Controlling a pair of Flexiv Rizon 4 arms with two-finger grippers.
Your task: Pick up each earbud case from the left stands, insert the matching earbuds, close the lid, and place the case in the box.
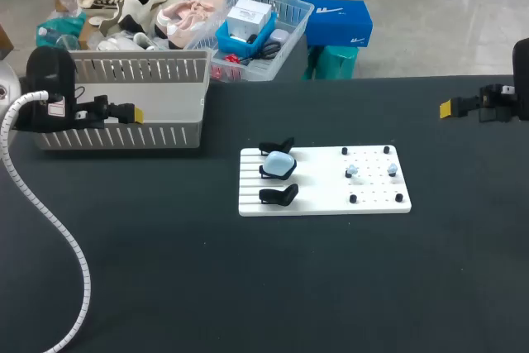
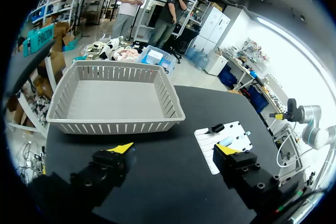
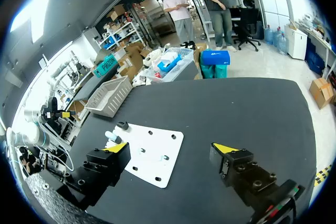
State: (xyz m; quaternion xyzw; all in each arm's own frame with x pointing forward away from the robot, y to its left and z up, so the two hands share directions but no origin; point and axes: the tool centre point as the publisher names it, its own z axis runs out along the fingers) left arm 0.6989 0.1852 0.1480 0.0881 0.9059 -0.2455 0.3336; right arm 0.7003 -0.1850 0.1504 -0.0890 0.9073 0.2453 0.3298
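Coiled white cable runs down the near-left of the black counter from the L arm.

**Arms**
- L arm comes in from the left edge, slanted down and pointing right. The left pincer sits just in front of the front wall of the grey slatted basket.
- In its wrist view the left pincer is spread wide w/ nothing between the fingers. The basket is ahead of it, off to one side.
- R arm enters at the right edge, also slanted down, pointing left. The right pincer is over the far-right counter, well apart from everything else.
- The right pincer is wide apart too, holding nothing.

**Task things**
- White board lies flat mid-counter, between the two arms.
- Three black stands sit in a row on its left part.
- Pale-blue earbud case rests on the middle stand. The other two stands are bare.
- Two pale-blue earbuds sit on the board's right part, among small black pegs.
- From the R wrist, the case shows at the board's far end, beside one finger.
- From the L wrist, the board is just past the other finger.

**In the way**
- Open counter lies between each pincer and the board.
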